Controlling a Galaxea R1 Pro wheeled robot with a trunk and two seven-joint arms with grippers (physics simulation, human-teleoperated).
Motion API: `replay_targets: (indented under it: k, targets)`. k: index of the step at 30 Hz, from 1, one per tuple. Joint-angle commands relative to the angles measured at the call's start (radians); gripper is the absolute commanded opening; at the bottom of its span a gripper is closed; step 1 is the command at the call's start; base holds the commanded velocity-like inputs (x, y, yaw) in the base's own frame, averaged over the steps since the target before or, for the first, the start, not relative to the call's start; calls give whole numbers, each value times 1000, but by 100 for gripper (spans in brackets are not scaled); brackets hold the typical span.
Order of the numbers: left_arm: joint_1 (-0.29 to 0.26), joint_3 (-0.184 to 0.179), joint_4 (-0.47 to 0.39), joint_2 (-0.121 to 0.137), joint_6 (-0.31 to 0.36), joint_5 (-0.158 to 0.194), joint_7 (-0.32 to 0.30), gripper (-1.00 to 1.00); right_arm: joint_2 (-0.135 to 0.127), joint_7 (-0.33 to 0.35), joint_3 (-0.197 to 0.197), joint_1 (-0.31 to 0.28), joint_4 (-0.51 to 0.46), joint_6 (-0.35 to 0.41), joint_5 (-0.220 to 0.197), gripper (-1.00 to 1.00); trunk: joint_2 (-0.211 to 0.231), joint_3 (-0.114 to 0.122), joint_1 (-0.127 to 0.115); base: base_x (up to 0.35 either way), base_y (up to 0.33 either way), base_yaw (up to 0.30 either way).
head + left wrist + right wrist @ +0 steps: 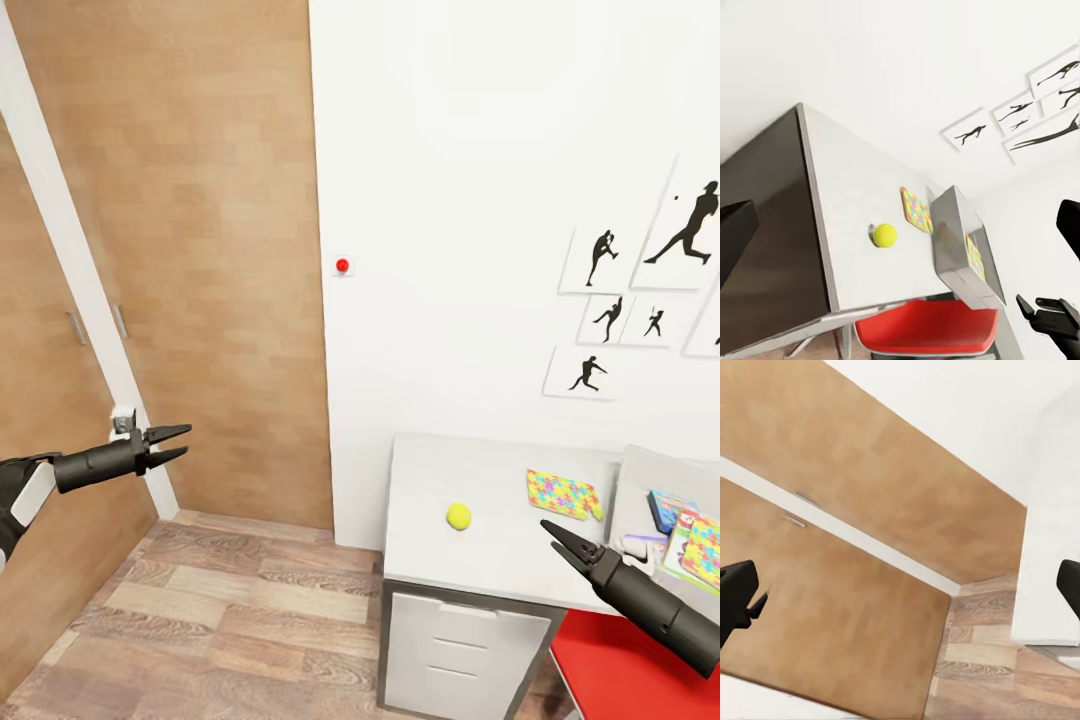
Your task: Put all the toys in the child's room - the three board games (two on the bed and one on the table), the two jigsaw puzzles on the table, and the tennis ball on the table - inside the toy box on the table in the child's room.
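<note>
A yellow tennis ball [458,516] lies on the pale table [430,480], apart from a colourful jigsaw puzzle [562,494] further back. The grey toy box [645,472] stands at the table's right end, with several flat colourful items [700,545] inside; I cannot tell which are board games. My right gripper [548,533] hovers open over the table between ball and box, holding nothing. My left gripper [186,440] is open and empty, far left by the wardrobe. The left wrist view shows the ball [885,235], puzzle [916,210] and toy box [960,251]. The bed is out of view.
Tall wooden wardrobe doors [190,230] fill the left side, above a wood-plank floor [230,610]. White drawers [455,650] sit under the table and a red chair [625,665] stands at its front right. Sports posters [640,290] hang on the white wall.
</note>
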Motion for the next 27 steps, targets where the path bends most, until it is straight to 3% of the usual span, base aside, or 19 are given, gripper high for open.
replay_targets:
  k: [1, 8, 13, 15, 16, 19, 20, 22, 25, 27]
  targets:
    - [-1, 0, 1, 0, 7, 3, -1, 100, 0, 5, -1, -1, 0, 5, 2, 100, -2, -2, 1, 130, 169, 288]
    - [-1, -2, 1, 0, 4, 3, -1, 100, 1, 5, -1, -1, -2, 6, 2, 100, -2, -2, 1, 86, 85, 85]
    - [-1, -2, 1, -4, -22, 3, 0, 100, 2, -25, 61, -5, -2, -40, 2, 100, -2, -2, 1, 2, 2, 2]
    - [-1, -3, 1, -7, -23, 3, 0, 100, 0, -120, 138, -23, -2, -82, 2, 100, -2, -2, 1, 0, 0, 0]
    - [-1, -3, 1, -7, -24, 3, 0, 100, -1, -154, 154, -35, -2, -86, 1, 100, -2, -2, 1, 0, 0, 0]
    - [-1, -4, 1, -17, -24, 2, 1, 100, 0, -425, 260, -165, 2, -73, -9, 100, -2, -2, 1, 0, 0, 0]
    - [-1, -4, 1, -19, -24, 2, 1, 100, 1, -474, 281, -191, 4, -64, -11, 100, -2, -2, 1, 0, 0, 0]
    - [-1, -4, 1, -25, -24, 2, 1, 100, 6, -649, 357, -293, 18, -27, -16, 100, -2, -2, 1, 0, 0, 0]
    - [-1, -5, 1, -27, -24, 2, 3, 100, 38, -805, 413, -420, 65, -2, -18, 100, -2, -2, 1, 0, 0, 0]
    - [-1, -5, 1, -27, -24, 2, 2, 100, 71, -897, 431, -524, 173, 8, -15, 100, -2, -2, 1, 2, 0, 0]
